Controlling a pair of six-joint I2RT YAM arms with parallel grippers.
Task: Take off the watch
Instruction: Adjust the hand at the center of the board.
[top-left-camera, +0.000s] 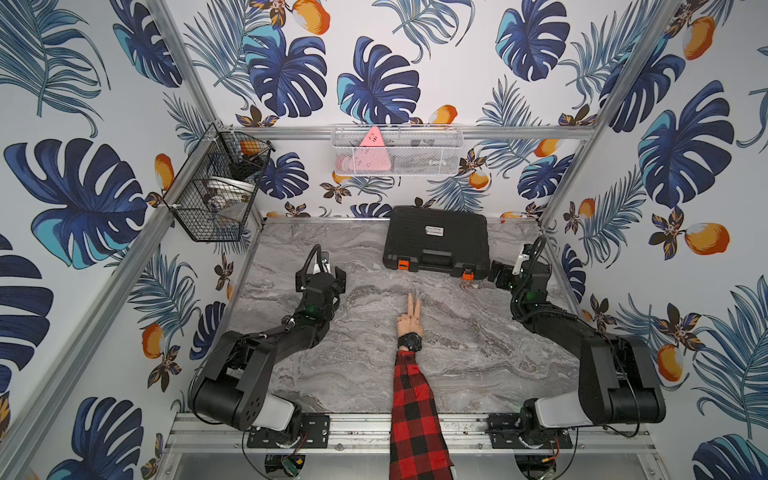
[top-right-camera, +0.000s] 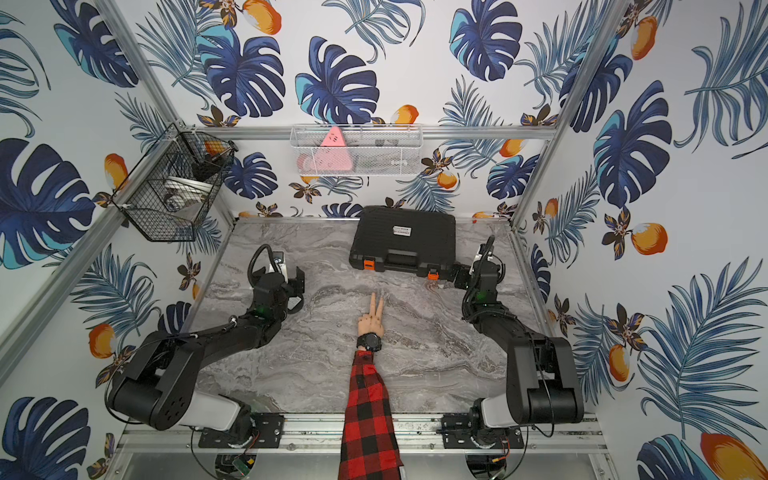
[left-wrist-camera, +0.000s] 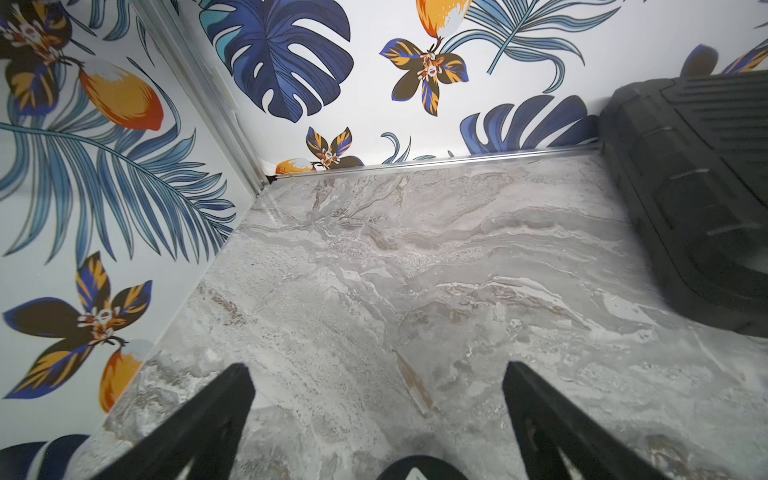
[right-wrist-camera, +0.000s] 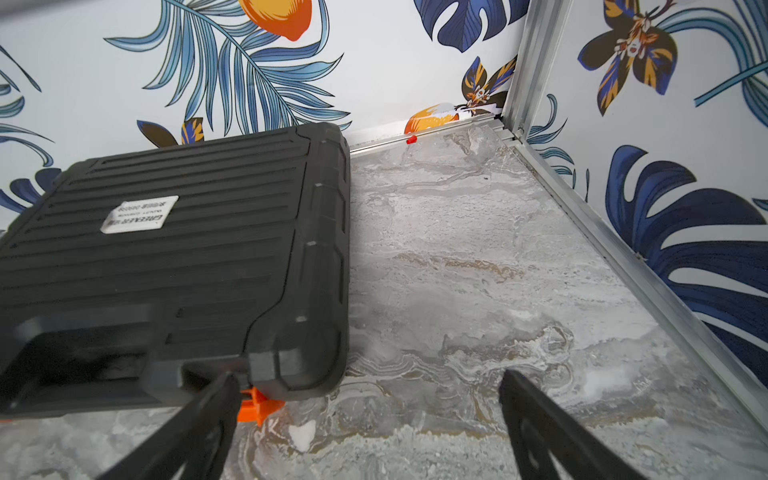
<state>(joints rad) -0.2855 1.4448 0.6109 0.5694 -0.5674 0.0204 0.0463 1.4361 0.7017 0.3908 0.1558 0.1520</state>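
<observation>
The watch (top-left-camera: 409, 341) sits on the hand's (top-left-camera: 410, 321) wrist, between my left pincer (left-wrist-camera: 376, 370) and right pincer (right-wrist-camera: 368, 378), well apart from both. Both are spread wide, pinching nothing.

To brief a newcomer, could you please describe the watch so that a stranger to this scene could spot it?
On the marble table, a red plaid sleeve reaches in from the near edge. The watch is strapped on past its cuff: small and black, unlike the large black case.

You see a black watch (top-left-camera: 409, 341), a red-and-black checked sleeve (top-left-camera: 415, 415), a grey marbled tabletop (top-left-camera: 357, 374), a black tool case (top-left-camera: 436, 245) with orange latches (top-left-camera: 402, 264), and blue-leaf wallpaper (top-left-camera: 374, 83).
</observation>
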